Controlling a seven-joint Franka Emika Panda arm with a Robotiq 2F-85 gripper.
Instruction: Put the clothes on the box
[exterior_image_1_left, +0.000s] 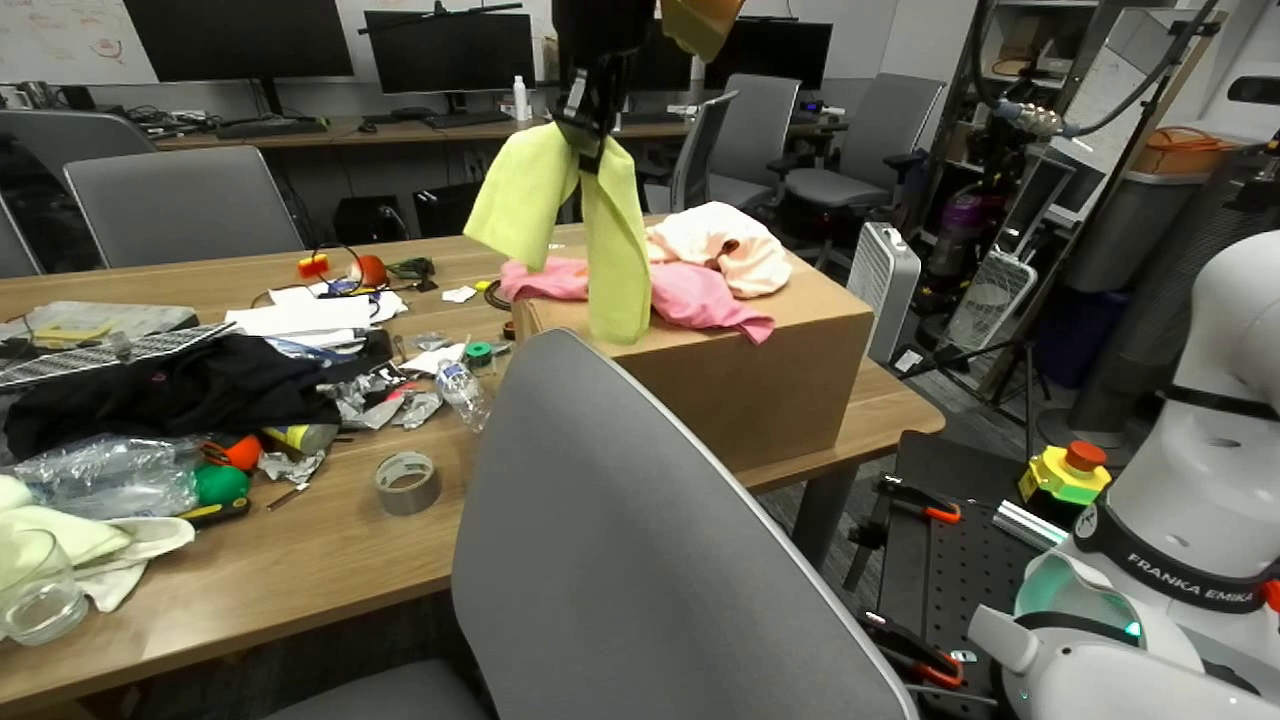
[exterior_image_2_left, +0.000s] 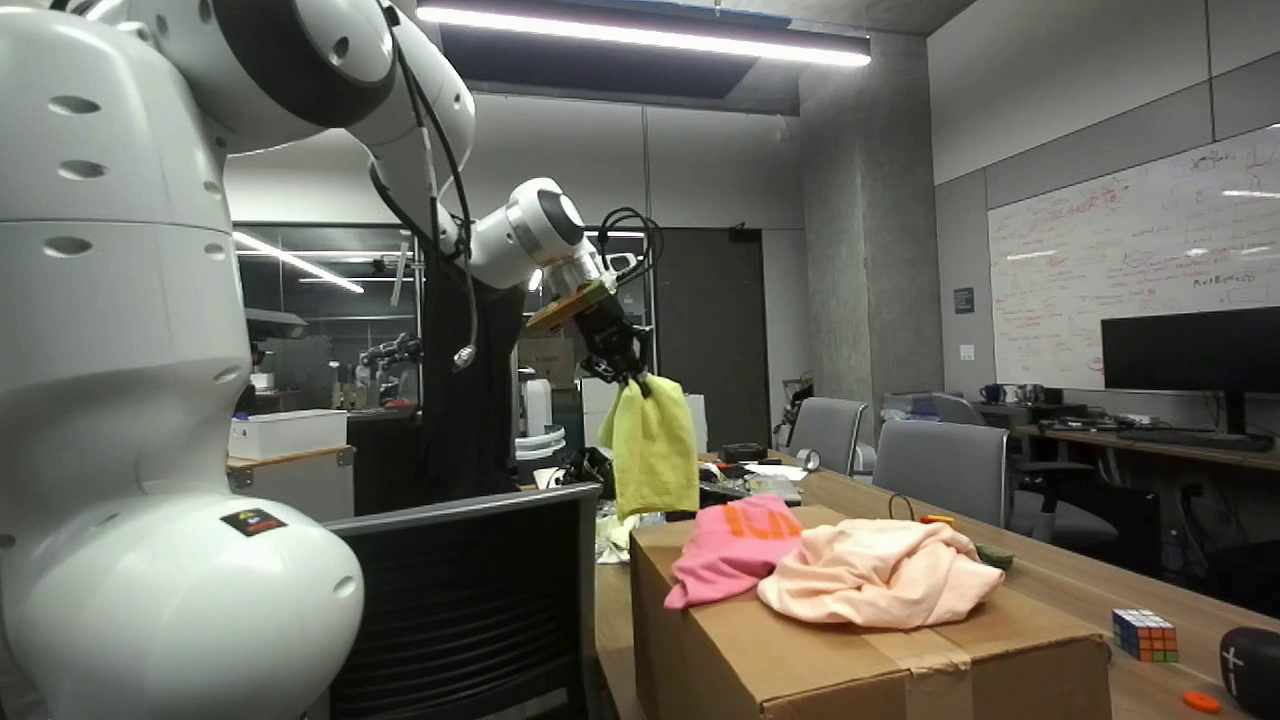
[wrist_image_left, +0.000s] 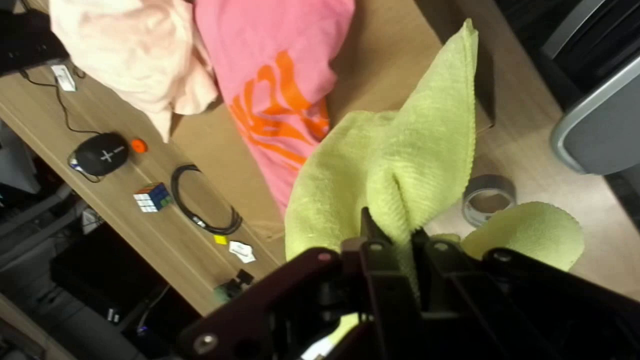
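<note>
1. The gripper (wrist_image_left: 393, 232) is pinching a bunched fold of the yellow-green cloth (wrist_image_left: 332, 185), its jaws standing narrow with the fabric between them.
2. The yellow-green cloth is hanging in loose flaps; in an exterior view a long flap (exterior_image_1_left: 615, 270) is covering part of the edge of the box (exterior_image_1_left: 745, 400), and whether it is touching the cardboard I cannot tell.
3. The white arm (exterior_image_2_left: 525, 240) is holding the gripper above the level of the box, tilted downward.
4. The pink cloth (wrist_image_left: 280, 40), showing an orange print, is lying on top of the box, with a corner poking just past the edge.
5. The peach cloth (exterior_image_2_left: 880, 575) is lying crumpled on top of the box too, touching the pink cloth.
6. The box is standing on the wooden table (exterior_image_1_left: 330, 550), a strip of tape (exterior_image_2_left: 925, 650) showing on its top.
7. Beside the box, a puzzle cube (wrist_image_left: 152, 197), a black speaker (wrist_image_left: 101, 154) and a looped cable (wrist_image_left: 220, 230) are lying on the table.
8. On another stretch of the table, a tape roll (exterior_image_1_left: 407, 490), a plastic bottle (exterior_image_1_left: 462, 392), a black cloth (exterior_image_1_left: 180, 390) and a drinking glass (exterior_image_1_left: 42, 600) are sitting among foil scraps (exterior_image_1_left: 415, 408).
9. A grey chair (exterior_image_1_left: 640, 560) is standing at the table, its back hiding part of the box in an exterior view.
10. Behind the table, screens (exterior_image_1_left: 450, 55) are standing on a desk (exterior_image_1_left: 390, 138).
</note>
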